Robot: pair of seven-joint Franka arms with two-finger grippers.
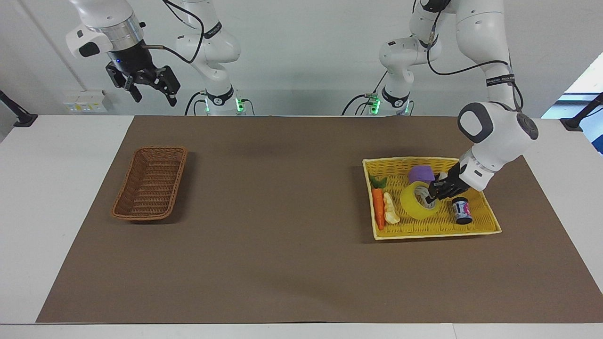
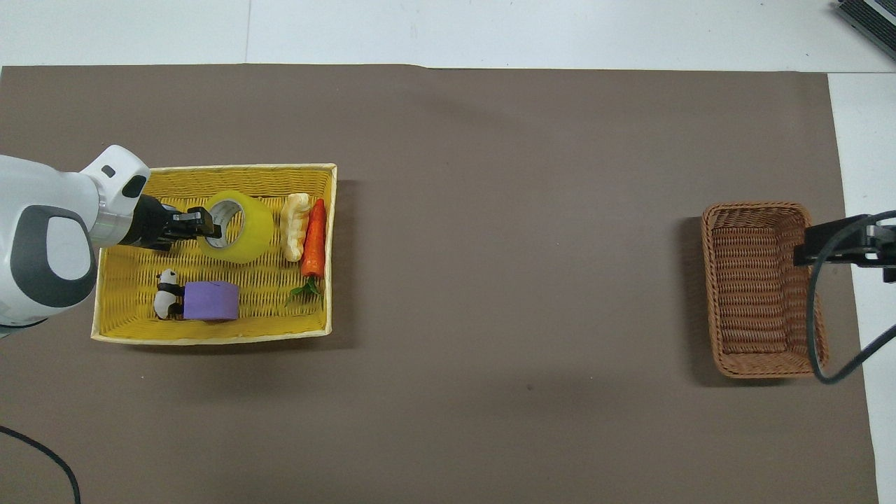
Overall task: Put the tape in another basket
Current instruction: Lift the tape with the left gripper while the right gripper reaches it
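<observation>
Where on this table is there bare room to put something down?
The narrow brown wicker basket holds nothing, and the brown mat between it and the yellow woven tray lies bare. The tray is crowded: yellow tape roll, carrot, purple block.

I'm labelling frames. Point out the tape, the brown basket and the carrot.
tape (image 1: 414, 207), facing view, yellow outer band.
brown basket (image 1: 150, 183), facing view, woven floor.
carrot (image 2: 313, 238), overhead view, orange body.

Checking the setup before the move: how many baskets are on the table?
2. The yellow basket sits toward the left arm's end, holding the tape and other items; the brown basket sits toward the right arm's end.
</observation>
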